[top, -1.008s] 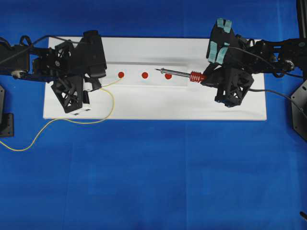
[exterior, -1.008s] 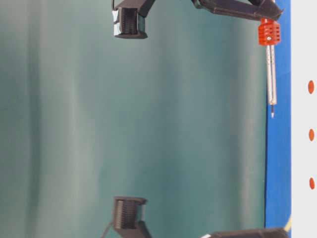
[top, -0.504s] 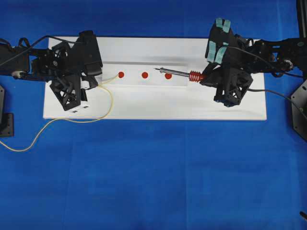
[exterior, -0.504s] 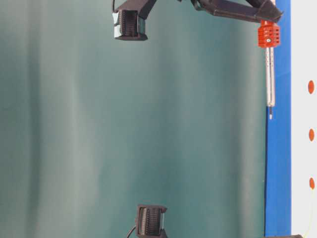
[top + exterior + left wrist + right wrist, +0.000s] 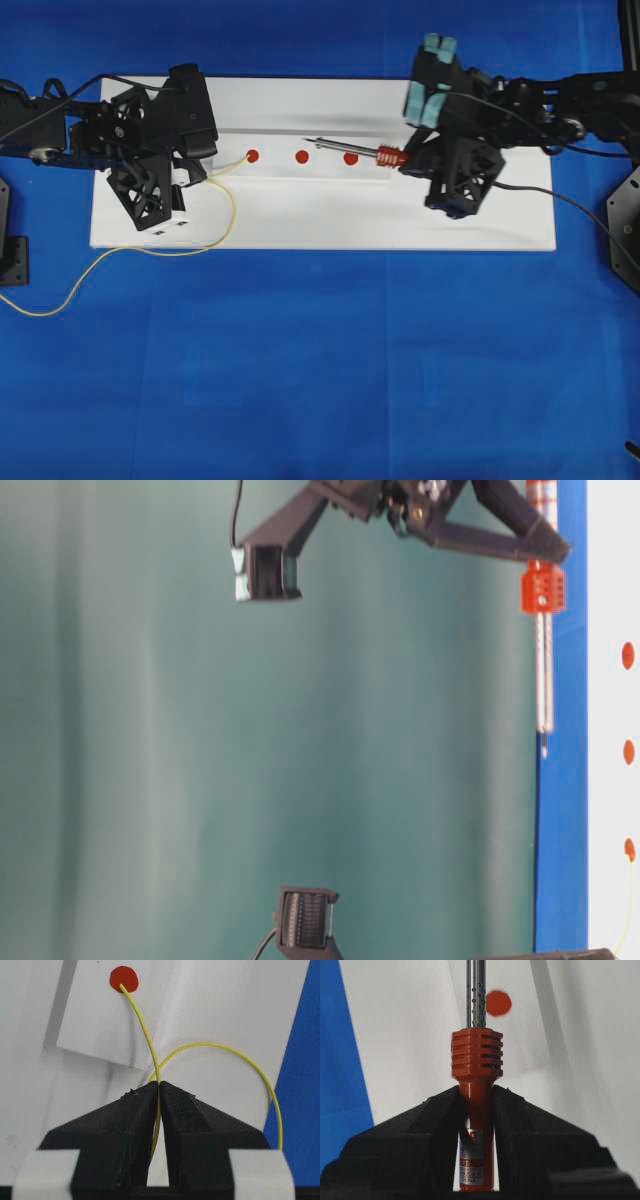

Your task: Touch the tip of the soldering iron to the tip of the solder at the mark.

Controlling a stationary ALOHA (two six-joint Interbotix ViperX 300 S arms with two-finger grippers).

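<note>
Meanwhile the right pincer [image 5: 476, 1110] pinches the soldering iron [image 5: 476, 1060], whose shaft juts straight ahead.

Red-dotted board [image 5: 320, 215] between both arms

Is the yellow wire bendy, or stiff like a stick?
Probably bendy: the solder curves from the left end effector to the red mark and trails in loose loops. It likely feels light, since it is so thin.
</note>
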